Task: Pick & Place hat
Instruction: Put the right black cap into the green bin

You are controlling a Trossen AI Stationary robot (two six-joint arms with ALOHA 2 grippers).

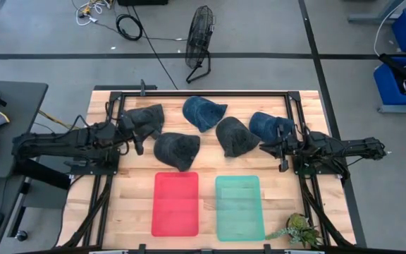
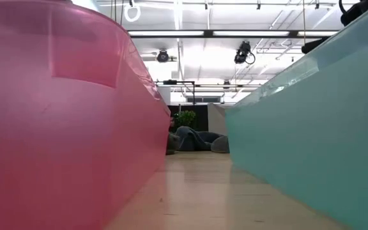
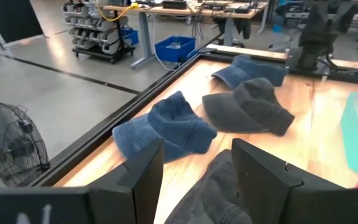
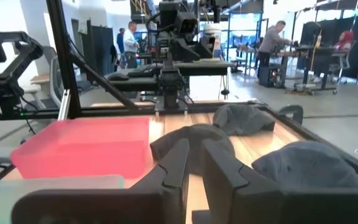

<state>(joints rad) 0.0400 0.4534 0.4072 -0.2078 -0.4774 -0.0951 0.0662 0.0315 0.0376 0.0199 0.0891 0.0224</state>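
Two dark, jointed arms (cables running alongside), each pincer (image 3: 194,180) with broad, flat black fingers.

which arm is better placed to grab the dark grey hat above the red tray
Left. The left tool sits open right beside the dark grey hat, which fills the space ahead of its fingers in the left wrist view. The right tool is across the table, with another hat in between.

Table-level look between two bins
A pink bin (image 2: 56,128) and teal bin (image 2: 318,121) flank dark hats (image 2: 197,140) lying far down the wooden table (image 2: 197,191).
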